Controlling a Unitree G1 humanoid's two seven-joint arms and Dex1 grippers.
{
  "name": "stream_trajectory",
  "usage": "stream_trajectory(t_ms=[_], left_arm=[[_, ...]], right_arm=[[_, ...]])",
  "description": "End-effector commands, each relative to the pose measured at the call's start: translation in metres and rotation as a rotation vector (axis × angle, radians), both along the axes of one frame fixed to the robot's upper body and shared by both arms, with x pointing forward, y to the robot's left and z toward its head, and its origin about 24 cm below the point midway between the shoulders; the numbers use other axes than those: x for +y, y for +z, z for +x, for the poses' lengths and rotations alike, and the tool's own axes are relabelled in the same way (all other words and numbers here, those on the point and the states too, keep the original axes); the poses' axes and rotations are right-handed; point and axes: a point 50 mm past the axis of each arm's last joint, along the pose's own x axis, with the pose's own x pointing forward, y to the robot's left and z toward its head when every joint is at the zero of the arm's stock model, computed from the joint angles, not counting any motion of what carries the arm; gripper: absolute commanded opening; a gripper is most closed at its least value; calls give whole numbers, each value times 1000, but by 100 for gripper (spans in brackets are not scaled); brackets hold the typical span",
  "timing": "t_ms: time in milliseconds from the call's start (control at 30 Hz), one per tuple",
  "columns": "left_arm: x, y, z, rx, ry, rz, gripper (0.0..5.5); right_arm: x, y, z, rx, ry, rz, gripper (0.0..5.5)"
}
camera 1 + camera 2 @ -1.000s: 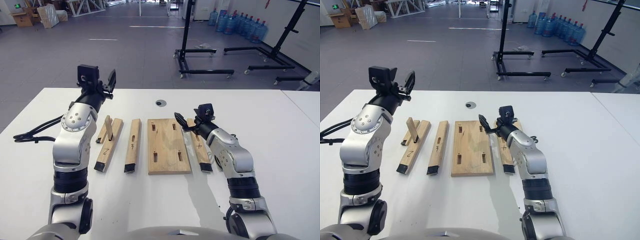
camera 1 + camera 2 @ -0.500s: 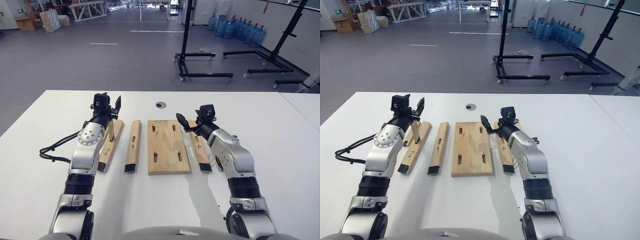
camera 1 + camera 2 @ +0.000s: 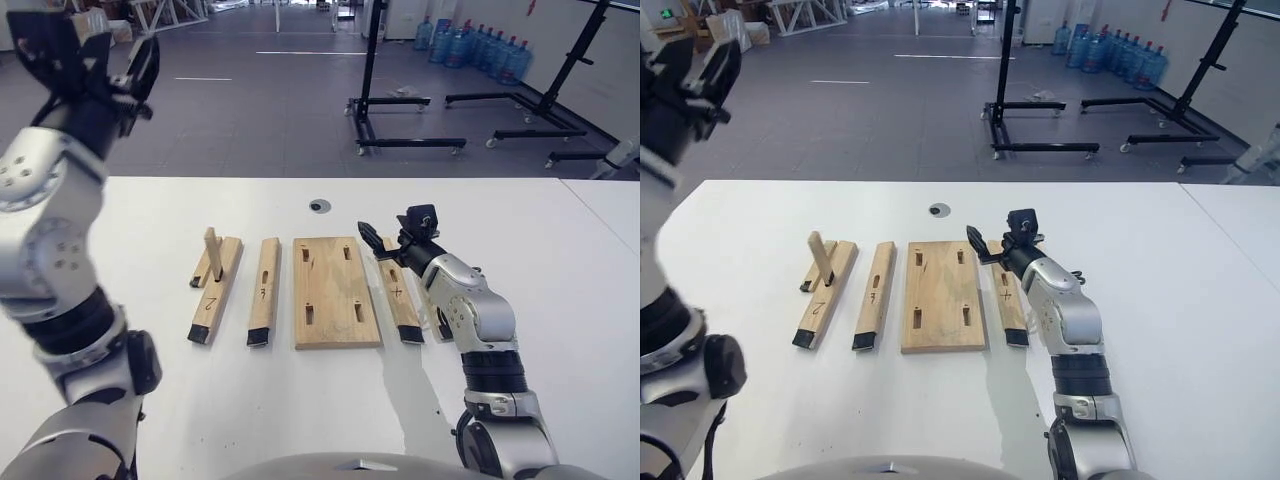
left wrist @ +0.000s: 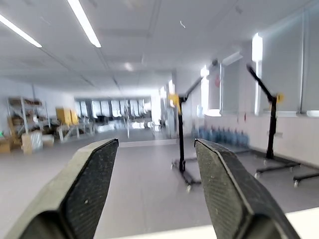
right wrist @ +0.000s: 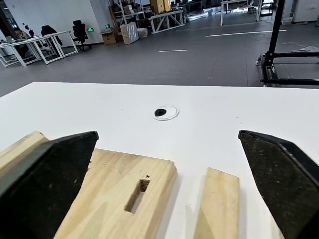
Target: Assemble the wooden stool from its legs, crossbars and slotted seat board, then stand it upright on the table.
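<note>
Barely begun: crossbar [image 3: 212,250] stood in leg [image 3: 208,303], seat board [image 3: 337,291] untouched. Left gripper [image 3: 100,55] upper left, right gripper [image 3: 385,233] centre: both spread.

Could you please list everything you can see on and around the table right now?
Seat board: one, light wood, slotted, flat at the table's centre.
Legs: four, light wood with black ends, flat; two left of the board, two right.
Crossbars: two, light wood, at the leftmost leg; one stands up from it, one lies beside it.
Table: one, white.
Cable hole: one, beyond the board.
Stands: several, black, floor behind.
Water bottles: several, blue, far back.
Left gripper: open, high above the table.
Right gripper: open, low over a right leg's far end.
</note>
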Motion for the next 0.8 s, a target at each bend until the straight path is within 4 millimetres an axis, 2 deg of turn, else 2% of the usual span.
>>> stream_trajectory(t_ms=[33,100,200,267,367,433,467,567,667,800], left_arm=[[76,-46,-25,214,-24,-110,281],[93,-63,-36,295,-117,-117,281],[85,-104,-50,500,-278,-135,281],[59,-125,-46,567,-311,-113,281],[24,-144,-33,648,-276,-113,281],[7,-161,-34,763,-242,-114,310],[-4,-166,-40,818,-259,-121,330],[-27,-166,-59,884,-267,1,370],[-36,-167,-72,925,-229,126,413],[-41,-177,-70,943,-138,226,467]], right_arm=[[-18,1,-6,-9,-64,-23,519],[-26,0,-10,-7,-92,-31,519],[-40,0,-17,-3,-136,-47,519],[-44,-2,-19,2,-149,-52,519],[-41,-5,-22,11,-152,-48,519],[-35,-8,-25,17,-145,-43,519],[-32,-9,-26,20,-140,-42,519],[-28,-13,-30,29,-136,-35,519],[-25,-16,-33,33,-142,-27,519],[-19,-16,-31,29,-133,-18,519]])
